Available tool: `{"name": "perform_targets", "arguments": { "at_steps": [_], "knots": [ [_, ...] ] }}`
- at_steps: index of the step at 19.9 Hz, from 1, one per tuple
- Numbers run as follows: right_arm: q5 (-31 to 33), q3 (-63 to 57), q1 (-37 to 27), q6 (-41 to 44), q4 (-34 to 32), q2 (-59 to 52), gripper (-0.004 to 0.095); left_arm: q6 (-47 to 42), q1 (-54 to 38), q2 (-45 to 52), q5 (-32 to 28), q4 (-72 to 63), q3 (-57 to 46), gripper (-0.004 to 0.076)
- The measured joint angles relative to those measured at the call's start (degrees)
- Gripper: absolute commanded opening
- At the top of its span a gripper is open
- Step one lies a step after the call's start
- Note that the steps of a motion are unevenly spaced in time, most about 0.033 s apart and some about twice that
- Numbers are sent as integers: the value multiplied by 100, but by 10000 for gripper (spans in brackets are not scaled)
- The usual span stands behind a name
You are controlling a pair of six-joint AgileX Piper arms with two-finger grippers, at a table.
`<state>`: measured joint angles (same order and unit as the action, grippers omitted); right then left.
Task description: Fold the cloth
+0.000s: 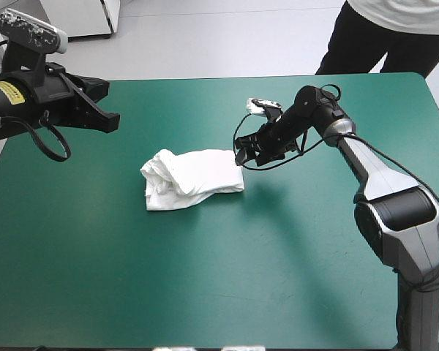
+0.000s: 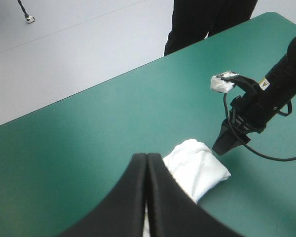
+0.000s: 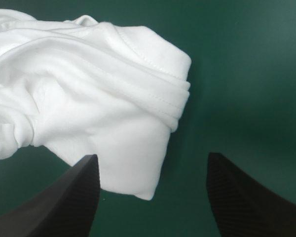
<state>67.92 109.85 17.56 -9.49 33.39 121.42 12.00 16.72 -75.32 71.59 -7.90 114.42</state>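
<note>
The white T-shirt (image 1: 192,178) lies as a crumpled folded bundle near the middle of the teal-green table (image 1: 205,292). My right gripper (image 1: 241,156) hovers at the bundle's right end, fingers apart and nothing between them. In the right wrist view the T-shirt (image 3: 89,98) fills the space just ahead of the open right gripper (image 3: 153,187), a folded corner reaching between the fingers' tips. My left gripper (image 1: 111,121) is raised over the table's left side, well clear of the cloth. Its fingers meet in one arch in the left wrist view (image 2: 147,163), with the T-shirt (image 2: 197,168) beyond them.
Bare teal-green cover (image 1: 205,292) surrounds the bundle on all sides. The table's far edge (image 1: 263,77) runs behind both arms. In the left wrist view the right arm (image 2: 266,98) stands beside the bundle's far end.
</note>
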Motion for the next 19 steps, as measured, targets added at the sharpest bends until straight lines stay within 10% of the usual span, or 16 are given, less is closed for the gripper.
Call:
{"name": "perform_targets", "arguments": {
  "at_steps": [8,13,19],
  "knots": [
    [-195,0,30,-328,858,767,541,-5,0,0,0,17,0,-10],
    [-271,23,218,-340,974,932,-2,-5,0,0,0,17,0,-10],
    [-374,110,294,-111,471,939,1,-5,0,0,0,8,0,-10]
  ]
}}
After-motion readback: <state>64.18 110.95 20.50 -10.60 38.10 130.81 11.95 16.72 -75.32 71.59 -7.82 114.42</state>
